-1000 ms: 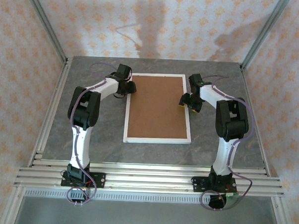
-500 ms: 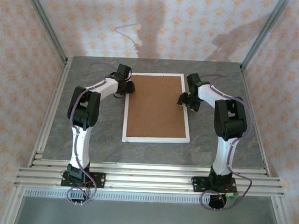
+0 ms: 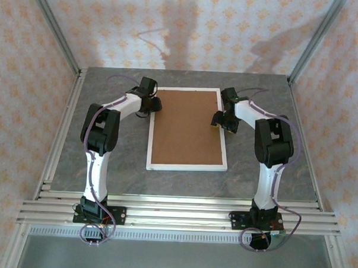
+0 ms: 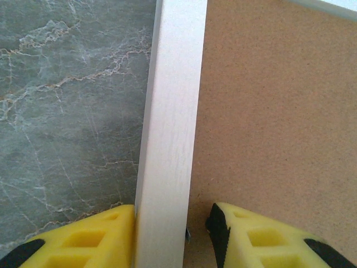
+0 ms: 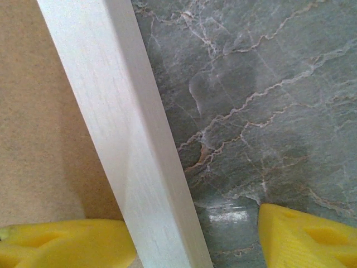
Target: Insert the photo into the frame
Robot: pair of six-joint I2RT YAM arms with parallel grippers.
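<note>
The white frame [image 3: 186,167] lies flat in the middle of the table, with a brown backing board [image 3: 187,125] inside it. The photo is hidden. My left gripper [image 3: 155,104] straddles the frame's left rail [image 4: 173,111] near the far corner. Its outer finger [image 4: 95,237] touches the rail, and a narrow gap separates the inner finger [image 4: 262,234] from it. My right gripper [image 3: 220,119] stands open over the right rail [image 5: 117,111]. Its inner finger [image 5: 61,243] is against the rail over the board, and the outer finger [image 5: 309,237] is well clear over the table.
The grey marbled table [image 3: 106,160] has bare room to the left, right and front of the frame. Aluminium rails [image 3: 175,214] run along the near edge, and patterned walls close in the sides and back.
The frame has slid slightly to the left. The right gripper moved left with it and its jaws widened a little. The left gripper has held still.
</note>
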